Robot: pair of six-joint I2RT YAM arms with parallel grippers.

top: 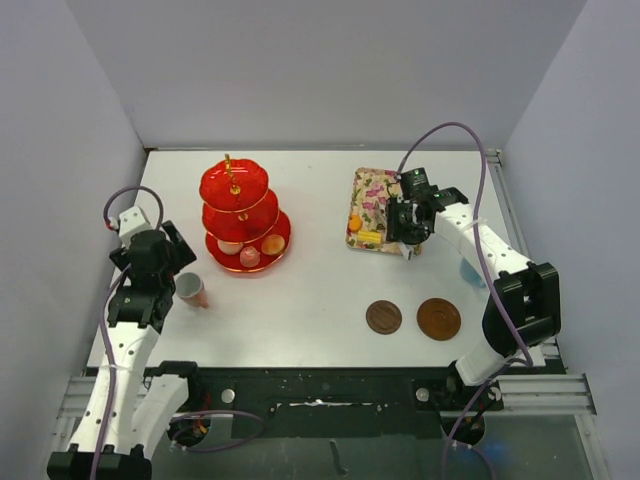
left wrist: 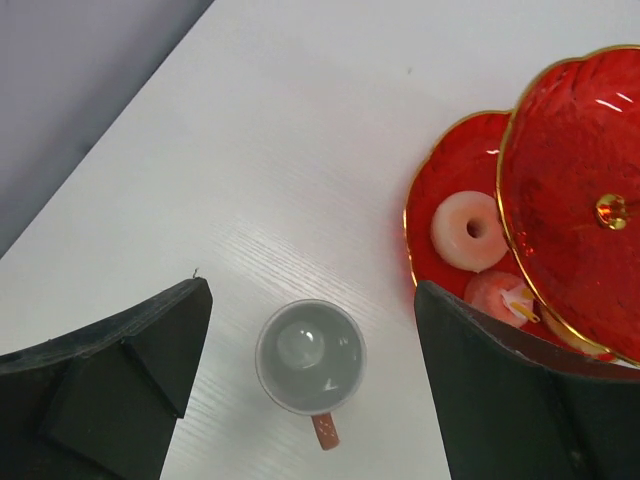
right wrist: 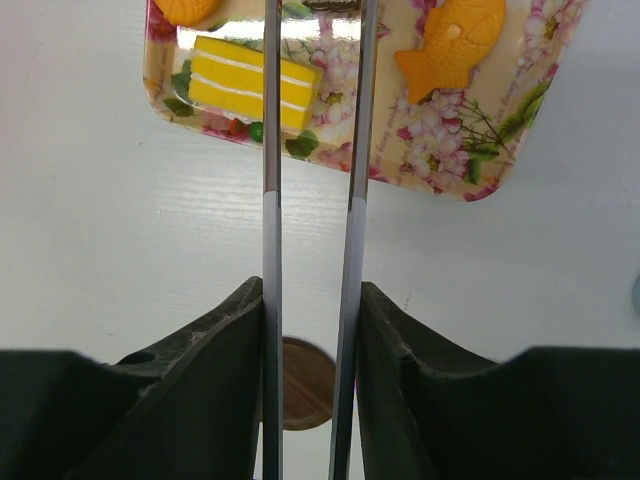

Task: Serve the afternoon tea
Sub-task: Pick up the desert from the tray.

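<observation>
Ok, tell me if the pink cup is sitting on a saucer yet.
No, the pink cup stands on the bare table, well apart from both saucers.

Silver tongs [right wrist: 271,150] reach over a floral tray [top: 372,195] on the white table [top: 320,290].

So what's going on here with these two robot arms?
They are laying out afternoon tea. The right gripper holds tongs over the floral tray, near a yellow cake. The left gripper hangs open above the pink cup beside the red stand, which already has a few sweets. Two saucers sit bare.
</observation>
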